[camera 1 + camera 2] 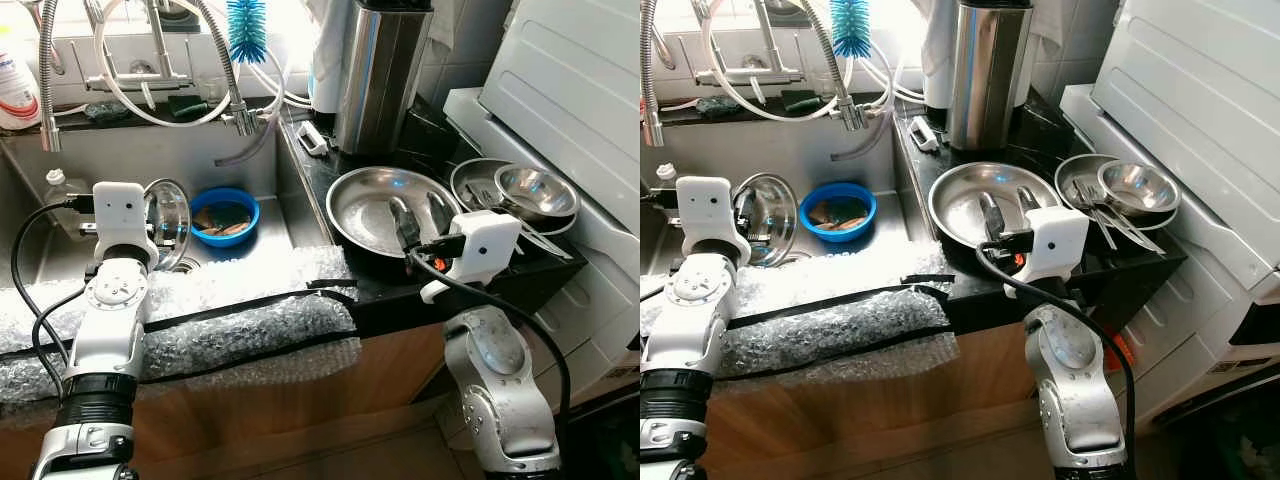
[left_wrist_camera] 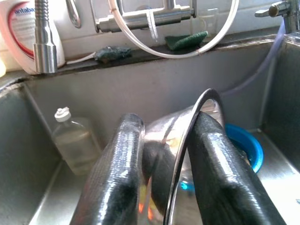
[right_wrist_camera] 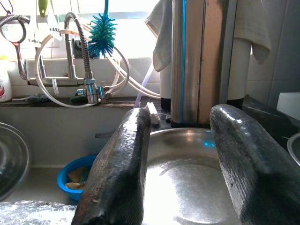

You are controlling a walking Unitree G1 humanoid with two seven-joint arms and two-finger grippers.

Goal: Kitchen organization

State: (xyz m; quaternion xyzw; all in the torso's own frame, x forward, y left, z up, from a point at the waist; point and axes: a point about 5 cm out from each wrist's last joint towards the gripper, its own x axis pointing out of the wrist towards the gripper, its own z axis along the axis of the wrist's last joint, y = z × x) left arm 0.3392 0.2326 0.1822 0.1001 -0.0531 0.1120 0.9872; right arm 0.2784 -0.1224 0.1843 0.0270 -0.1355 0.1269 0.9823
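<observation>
Two grippers busy: left gripper (image 2: 164, 183) clamped on steel bowl (image 1: 168, 210) rim over sink (image 1: 60, 250) (mid-lift, probably); right gripper (image 1: 418, 215), fingers apart, above wide pan (image 1: 375, 205). Next: careful carry across.

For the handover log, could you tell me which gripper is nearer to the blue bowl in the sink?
Left. The left gripper holds a steel bowl beside the blue bowl; the right gripper is over the large pan on the counter.

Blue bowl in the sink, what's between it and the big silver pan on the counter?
Just the sink's steel wall, between blue bowl and pan, left eye view.
</observation>
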